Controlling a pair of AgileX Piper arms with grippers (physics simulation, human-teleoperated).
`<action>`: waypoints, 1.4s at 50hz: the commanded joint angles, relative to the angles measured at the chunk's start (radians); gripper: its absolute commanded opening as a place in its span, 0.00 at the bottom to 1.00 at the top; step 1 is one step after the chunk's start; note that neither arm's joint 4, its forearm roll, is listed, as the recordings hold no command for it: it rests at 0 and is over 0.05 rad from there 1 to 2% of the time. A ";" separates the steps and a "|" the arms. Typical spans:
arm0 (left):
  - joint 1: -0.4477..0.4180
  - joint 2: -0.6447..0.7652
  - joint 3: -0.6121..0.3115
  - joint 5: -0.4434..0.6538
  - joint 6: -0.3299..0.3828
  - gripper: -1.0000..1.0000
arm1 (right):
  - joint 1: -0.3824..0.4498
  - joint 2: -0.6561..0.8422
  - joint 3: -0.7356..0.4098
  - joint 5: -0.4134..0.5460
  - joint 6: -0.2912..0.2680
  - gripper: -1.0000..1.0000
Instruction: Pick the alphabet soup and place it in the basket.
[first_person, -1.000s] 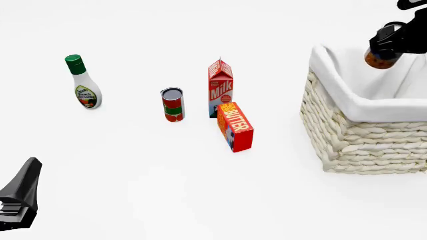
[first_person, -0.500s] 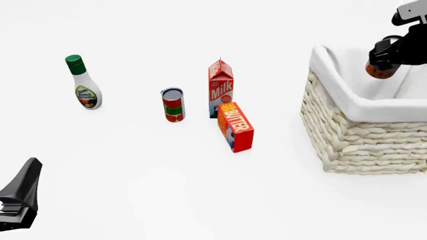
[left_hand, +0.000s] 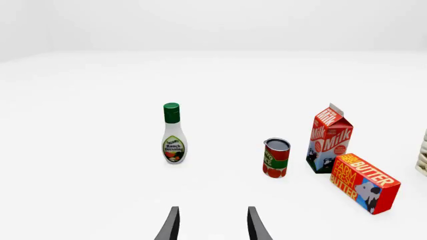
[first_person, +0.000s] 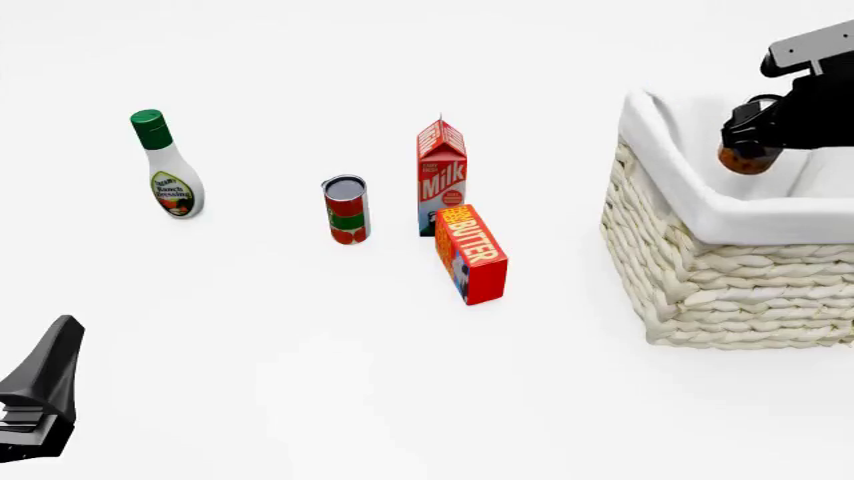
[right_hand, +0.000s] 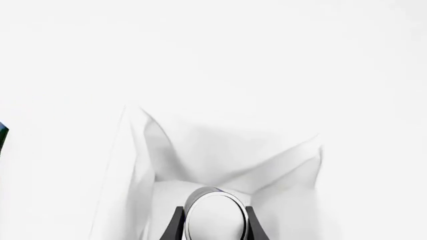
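Lower than a second ago, the right gripper (first_person: 750, 140) now carries the alphabet soup (first_person: 745, 159) down inside the basket (first_person: 721, 270), above its white lining, its fingers clamped on the can's sides. Across the table, the left gripper (left_hand: 212, 225) idles with its jaws apart, facing the dressing bottle (first_person: 167, 166), red-and-green can (first_person: 346, 210), milk carton (first_person: 442, 176) and butter box (first_person: 471, 253).

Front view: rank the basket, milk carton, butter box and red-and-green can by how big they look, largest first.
1. Basket, by far, though cut off by the frame edge.
2 and 3. Milk carton and butter box: too alike to rank.
4. Red-and-green can.
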 joint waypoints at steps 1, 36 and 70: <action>0.000 0.000 0.000 0.000 0.000 1.00 | -0.003 0.020 0.008 -0.029 0.019 0.00; 0.000 0.000 0.000 0.000 0.000 1.00 | -0.014 0.076 0.057 -0.094 0.000 0.00; 0.000 0.000 0.000 0.000 0.000 1.00 | -0.042 0.122 0.015 -0.109 -0.023 0.00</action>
